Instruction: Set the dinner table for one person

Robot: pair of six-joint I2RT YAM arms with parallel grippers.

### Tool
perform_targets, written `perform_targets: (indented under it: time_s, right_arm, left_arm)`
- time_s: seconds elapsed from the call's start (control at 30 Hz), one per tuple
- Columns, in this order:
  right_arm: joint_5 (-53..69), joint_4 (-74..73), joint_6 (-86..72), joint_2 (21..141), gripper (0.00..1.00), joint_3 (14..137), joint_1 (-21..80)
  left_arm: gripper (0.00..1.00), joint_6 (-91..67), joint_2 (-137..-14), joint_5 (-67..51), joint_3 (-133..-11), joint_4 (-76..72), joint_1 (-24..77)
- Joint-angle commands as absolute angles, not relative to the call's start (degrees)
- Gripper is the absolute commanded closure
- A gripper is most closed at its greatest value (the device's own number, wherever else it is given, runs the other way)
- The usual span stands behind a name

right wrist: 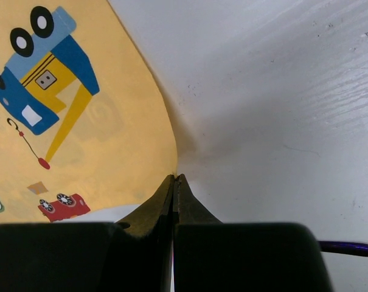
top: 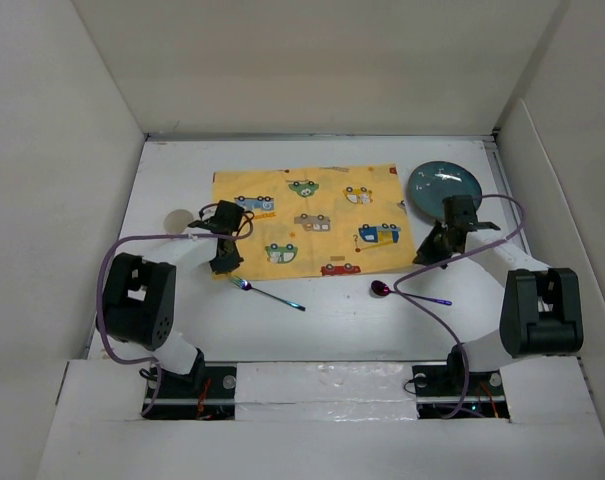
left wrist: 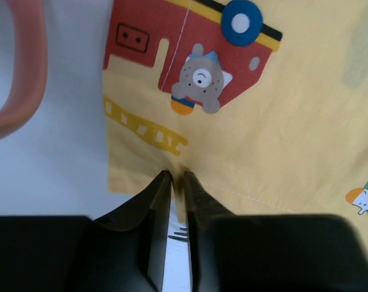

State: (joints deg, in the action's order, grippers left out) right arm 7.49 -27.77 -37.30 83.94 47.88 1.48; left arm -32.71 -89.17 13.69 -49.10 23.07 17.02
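Note:
A yellow cloth printed with small vehicles lies flat on the white dinner table. My left gripper is slightly open at the cloth's near left edge; in the left wrist view a fold of cloth sits between the fingertips. My right gripper is shut on the cloth's near right corner, seen in the right wrist view at the cloth's edge. A fork and a dark spoon lie on the table just in front of the cloth.
A blue-green plate lies right of the cloth, behind my right gripper. A pale pink cup stands left of the cloth; its rim shows in the left wrist view. Off-white walls close three sides.

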Motion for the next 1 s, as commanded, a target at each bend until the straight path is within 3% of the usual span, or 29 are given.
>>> perform_targets:
  time_s: [0.0,0.2,0.6,0.63,0.7,0.73,0.87,0.93,0.97]
  right_arm:
    - [8.0,-25.9,-37.7,83.5,1.00,47.6,1.1]
    - [5.9,-26.5,-38.4,82.5,1.00,46.8,1.1]
    - [3.9,-27.7,-41.0,78.3,0.99,43.1,0.5]
    - [3.3,-27.9,-41.2,78.2,0.94,43.2,0.5]
    - [3.2,-28.9,-41.2,78.1,0.76,43.8,0.5]
    - [3.2,-29.5,-41.1,77.8,0.60,44.0,0.5]
    - [3.9,-30.0,-40.9,75.5,0.28,47.8,0.5]
    - [3.7,-29.4,-41.0,75.5,0.27,52.1,-0.1]
    - [3.0,-28.4,-41.6,76.3,0.34,53.3,-1.0]
  left_arm:
    - [0.85,-33.4,-87.4,14.4,-50.0,27.3,16.8]
    - [0.57,-31.7,-88.5,15.6,-55.4,27.4,16.8]
    - [0.55,-29.1,-93.4,13.6,-62.7,24.3,16.8]
    - [0.55,-28.9,-92.7,13.1,-64.3,25.0,16.8]
    - [0.55,-27.8,-91.9,12.3,-66.6,26.0,16.8]
    - [0.54,-26.9,-90.4,11.3,-69.0,26.7,16.8]
    - [0.53,-25.1,-85.8,8.5,-75.5,27.2,17.8]
    - [0.54,-22.8,-83.7,8.2,-79.3,26.5,20.2]
    - [0.55,-22.2,-83.0,7.3,-80.0,26.0,20.2]
